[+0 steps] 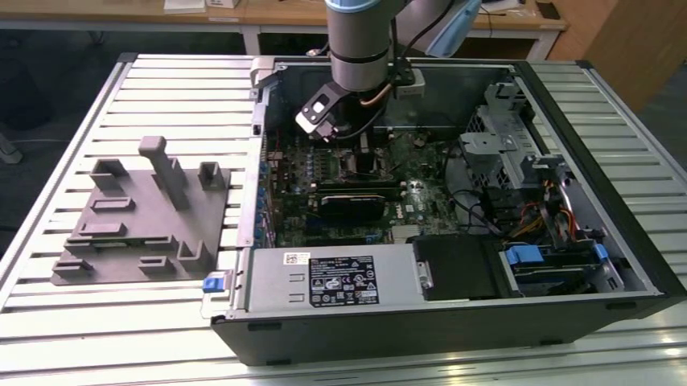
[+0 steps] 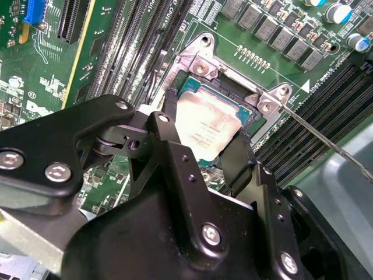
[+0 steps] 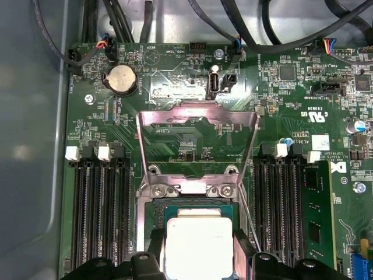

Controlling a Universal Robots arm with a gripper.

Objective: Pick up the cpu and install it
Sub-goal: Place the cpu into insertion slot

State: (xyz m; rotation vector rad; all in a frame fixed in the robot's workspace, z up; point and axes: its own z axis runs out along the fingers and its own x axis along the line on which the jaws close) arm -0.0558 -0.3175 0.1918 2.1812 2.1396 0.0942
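Note:
The cpu [image 2: 207, 125] [image 3: 198, 245], a flat square chip with a silvery top, lies level in the motherboard socket [image 2: 201, 64], inside its metal frame. My gripper [image 2: 204, 127] [image 3: 199, 249] is right over it, with one black finger beside each of two opposite chip edges, open around the chip. The socket's metal load plate [image 3: 198, 119] stands swung open beyond it, and the thin retention lever [image 2: 326, 143] sticks out sideways. In the exterior view the arm reaches down into the open computer case [image 1: 451, 322], with the gripper [image 1: 355, 153] low over the board.
Memory slots [image 3: 99, 216] [image 3: 280, 216] flank the socket on both sides. A dark graphics card [image 1: 349, 205] and the power supply [image 1: 333, 281] sit nearer the case front, drive cages [image 1: 516, 153] at the exterior view's right. A grey fixture block [image 1: 140, 217] rests on the slatted table at the left.

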